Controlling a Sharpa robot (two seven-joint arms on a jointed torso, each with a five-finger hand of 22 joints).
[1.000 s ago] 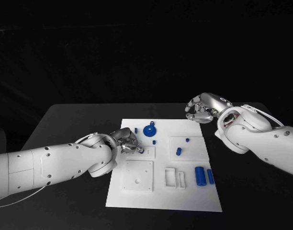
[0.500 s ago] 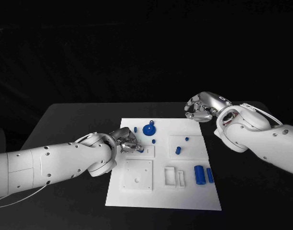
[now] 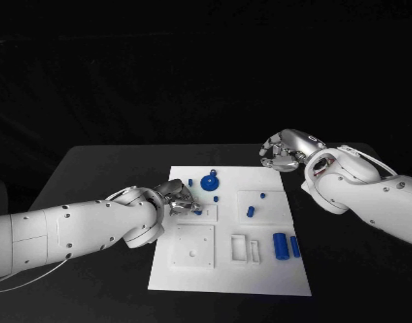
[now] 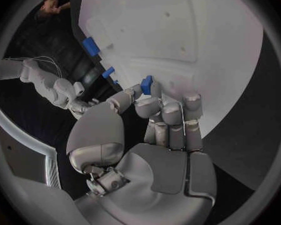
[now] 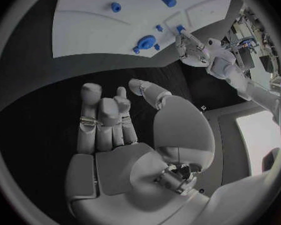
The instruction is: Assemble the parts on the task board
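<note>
The left hand, pinching a small blue part over the board, should lower it squarely; the right hand stays curled, empty.

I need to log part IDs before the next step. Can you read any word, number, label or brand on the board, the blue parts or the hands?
None can be read.
Task board: plain white, no print visible.
Blue parts, such as the round one and the piece the left hand holds: no markings visible.
Right hand: silver, with a small mark on the back, too small to read.
</note>
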